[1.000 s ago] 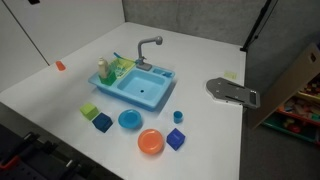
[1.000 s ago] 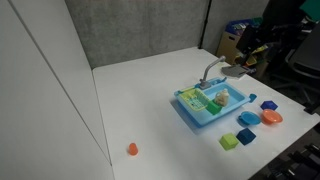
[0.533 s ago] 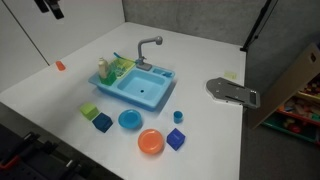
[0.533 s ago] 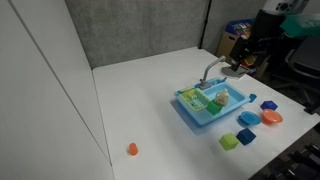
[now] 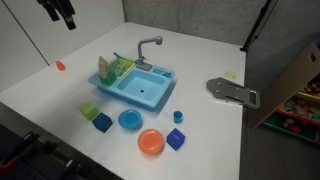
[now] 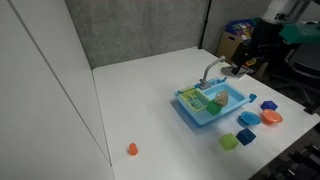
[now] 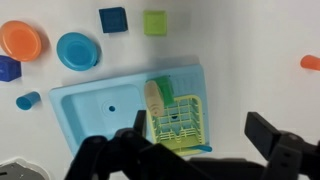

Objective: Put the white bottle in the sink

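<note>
We see our claw (image 7: 202,140) spread wide above the sink (image 7: 100,105); the white bottle (image 7: 154,98) rests beside its green rack (image 7: 182,125).

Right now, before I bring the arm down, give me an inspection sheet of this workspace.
Surface: white table, no spills seen.
Job's things: white bottle standing on the green rack side of the sink, at the basin's edge, not yet in the basin.
Clutter: orange plate, blue plate, small blue cup, green cube, blue cubes and, orange piece, grey metal part.
Grippers: end effector open, high above the table, holding nothing.
Cables: nothing seen on the table.
Surroundings: cardboard box beside the table.
</note>
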